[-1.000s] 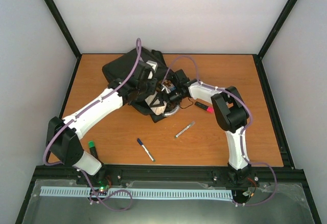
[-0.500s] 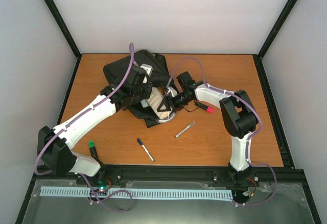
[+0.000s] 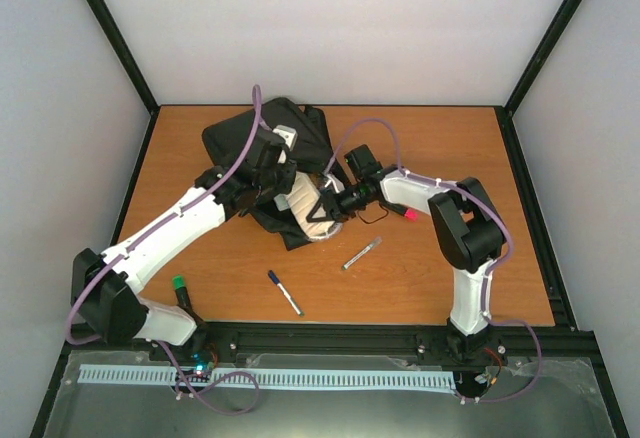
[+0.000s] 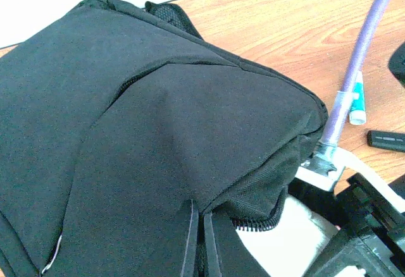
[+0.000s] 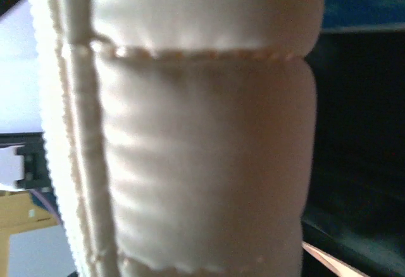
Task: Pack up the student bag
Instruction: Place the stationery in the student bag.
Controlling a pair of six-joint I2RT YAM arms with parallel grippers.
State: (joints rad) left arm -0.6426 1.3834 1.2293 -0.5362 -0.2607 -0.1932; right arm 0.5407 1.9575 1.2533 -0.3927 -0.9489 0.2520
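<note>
Black backpack (image 4: 126, 131) fabric seems pinched by the clenched left tool (image 3: 273, 182); right tool (image 3: 335, 201) meets beige pouch (image 5: 202, 131), grip unclear.

No writing, label, brand or number can be read on the student bag (image 3: 240, 138) or the beige pouch (image 5: 202, 131).

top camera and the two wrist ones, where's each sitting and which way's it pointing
Top: high behind the arm bases, looking down on the table; both whole arms show.
Left wrist: on the left arm, looking down on the backpack; left gripper shut on it, bottom edge.
Right wrist: close up on the beige pouch; no fingers show.
Shared: top and left wrist both show backpack and pouch.
</note>
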